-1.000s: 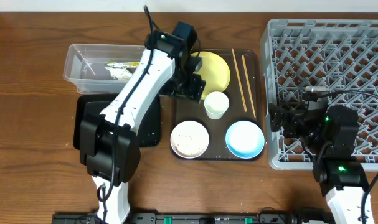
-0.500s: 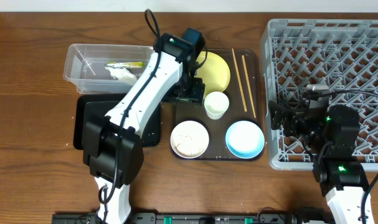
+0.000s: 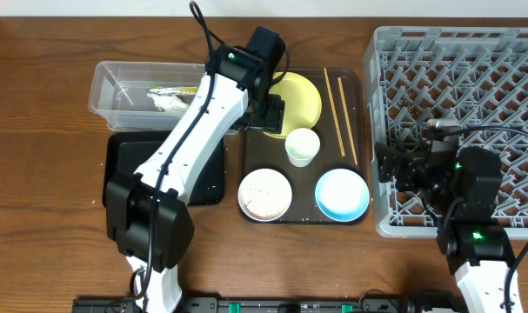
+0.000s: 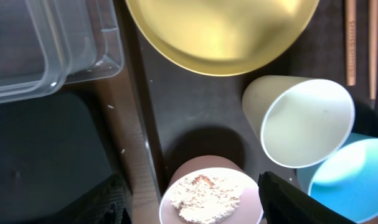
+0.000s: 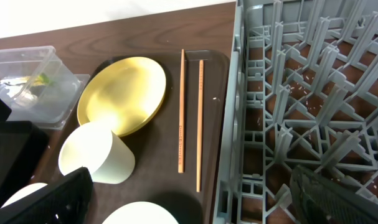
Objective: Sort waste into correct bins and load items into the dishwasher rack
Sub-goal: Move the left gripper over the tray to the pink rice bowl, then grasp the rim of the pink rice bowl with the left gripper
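Note:
My left gripper [image 3: 269, 113] is open and empty, hovering over the left part of the brown serving tray [image 3: 357, 87]. Its wrist view looks down on the white bowl [image 4: 210, 199] holding rice and beige scraps, with the white cup [image 4: 307, 124], yellow plate [image 4: 223, 31] and blue bowl [image 4: 350, 180] around it. The green wrapper [image 3: 172, 89] and white tissue [image 3: 168, 104] lie in the clear tub [image 3: 103, 87]. Two chopsticks [image 3: 340, 113] lie on the tray's right. My right gripper [image 3: 394, 169] is open and empty at the left wall of the grey rack [image 3: 459, 52].
The shallow black tray [image 3: 124, 165] lies in front of the clear tub, left of the serving tray. In the right wrist view the chopsticks [image 5: 181, 112] lie between the yellow plate [image 5: 123, 93] and the rack wall [image 5: 235, 112].
My left gripper has shifted slightly toward the far side over the serving tray, still empty. The right arm and all objects have not moved.

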Controlling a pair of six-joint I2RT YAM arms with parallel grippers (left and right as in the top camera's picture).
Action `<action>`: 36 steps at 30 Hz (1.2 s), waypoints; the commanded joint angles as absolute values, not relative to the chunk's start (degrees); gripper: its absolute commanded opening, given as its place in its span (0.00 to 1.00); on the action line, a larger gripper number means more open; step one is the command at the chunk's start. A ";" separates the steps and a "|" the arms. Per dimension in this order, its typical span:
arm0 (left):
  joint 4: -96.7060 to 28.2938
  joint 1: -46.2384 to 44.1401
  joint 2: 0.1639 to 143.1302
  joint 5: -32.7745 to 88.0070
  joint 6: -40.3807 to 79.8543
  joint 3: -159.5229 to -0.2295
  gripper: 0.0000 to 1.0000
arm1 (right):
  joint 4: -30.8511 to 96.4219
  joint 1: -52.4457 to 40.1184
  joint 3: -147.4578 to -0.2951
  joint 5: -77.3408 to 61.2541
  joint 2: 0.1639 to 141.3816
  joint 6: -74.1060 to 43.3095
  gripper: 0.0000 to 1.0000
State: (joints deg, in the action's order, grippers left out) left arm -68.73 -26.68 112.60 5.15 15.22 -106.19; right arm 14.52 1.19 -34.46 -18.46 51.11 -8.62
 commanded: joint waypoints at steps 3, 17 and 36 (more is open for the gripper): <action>-68.51 -26.44 111.66 2.72 15.51 -105.97 0.71 | 14.41 1.43 -35.73 -18.44 51.13 -9.41 0.99; -74.81 -32.32 111.66 1.85 23.29 -105.67 0.70 | 15.53 1.43 -35.73 -18.94 51.13 -14.98 0.99; -62.61 -37.85 111.63 1.89 32.32 -85.97 0.65 | 16.53 1.43 -35.73 -18.92 51.40 -14.52 0.99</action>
